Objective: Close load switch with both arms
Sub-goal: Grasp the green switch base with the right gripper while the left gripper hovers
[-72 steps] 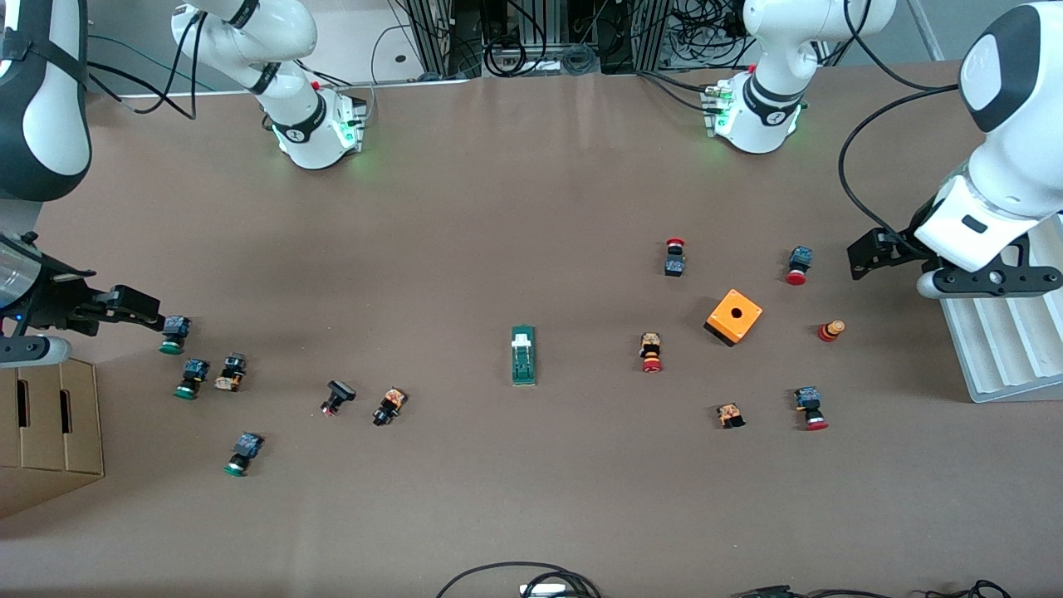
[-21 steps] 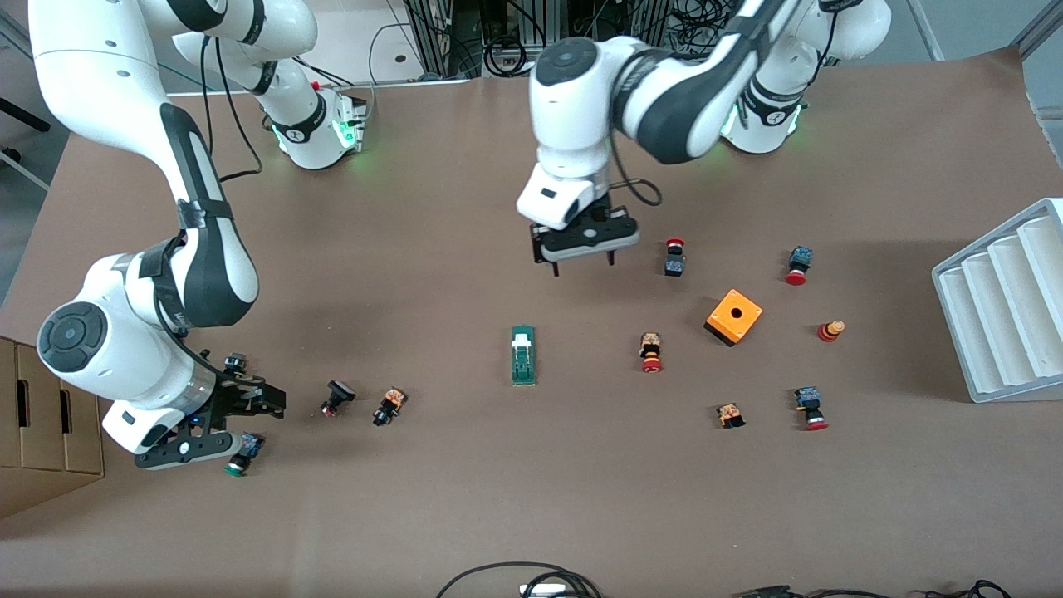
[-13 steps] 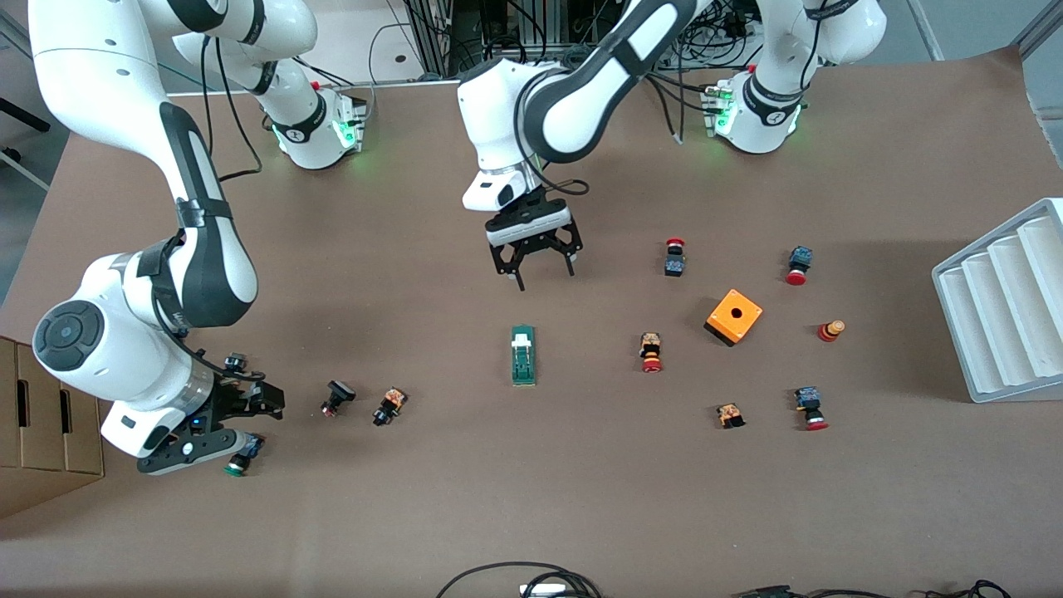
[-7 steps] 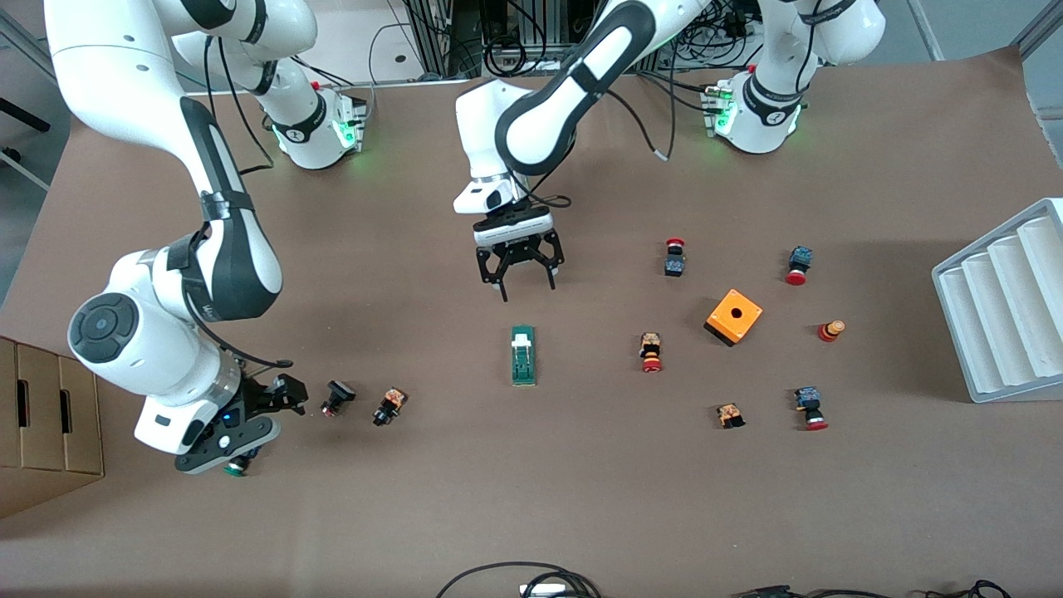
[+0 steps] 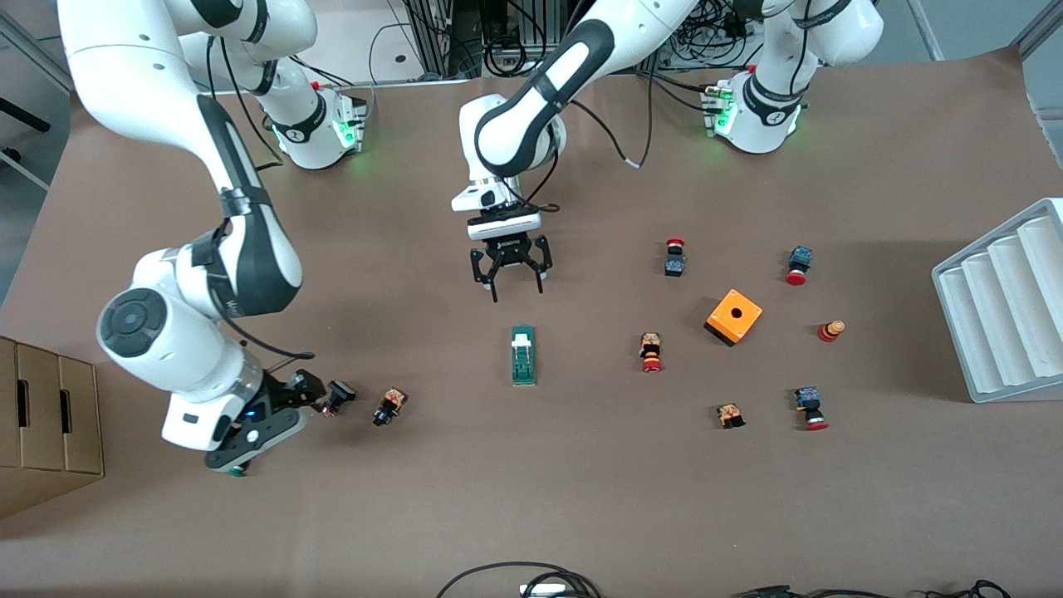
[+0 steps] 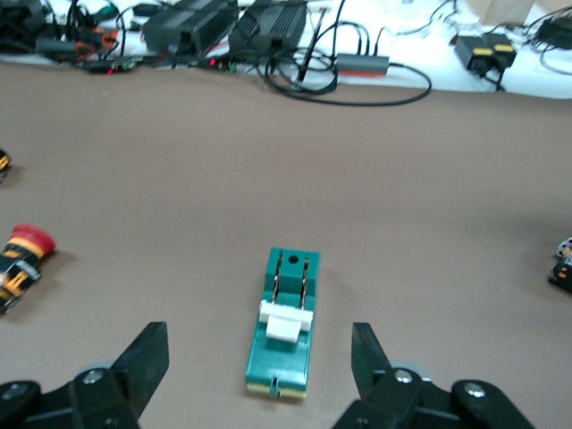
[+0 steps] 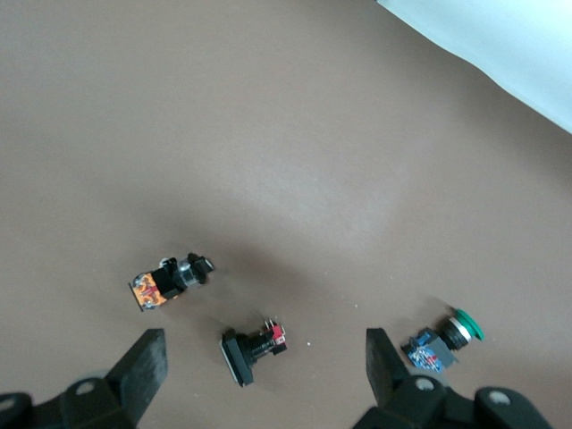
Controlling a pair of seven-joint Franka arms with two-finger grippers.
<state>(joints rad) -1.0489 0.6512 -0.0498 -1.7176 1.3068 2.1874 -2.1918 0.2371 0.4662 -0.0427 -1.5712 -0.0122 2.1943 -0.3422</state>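
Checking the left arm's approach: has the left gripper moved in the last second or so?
Yes. The left gripper, jaws open, has shifted toward the right arm's end of the table and now hangs just short of the small narrow green load switch, which has stayed put.

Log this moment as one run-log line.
left gripper: open, over bare table beside load switch | right gripper: open, over scattered push-buttons | load switch: untouched

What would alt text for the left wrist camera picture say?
A green load switch with a white sliding piece lies on a brown table, framed by the open left gripper above it. A red-capped button lies to one side.
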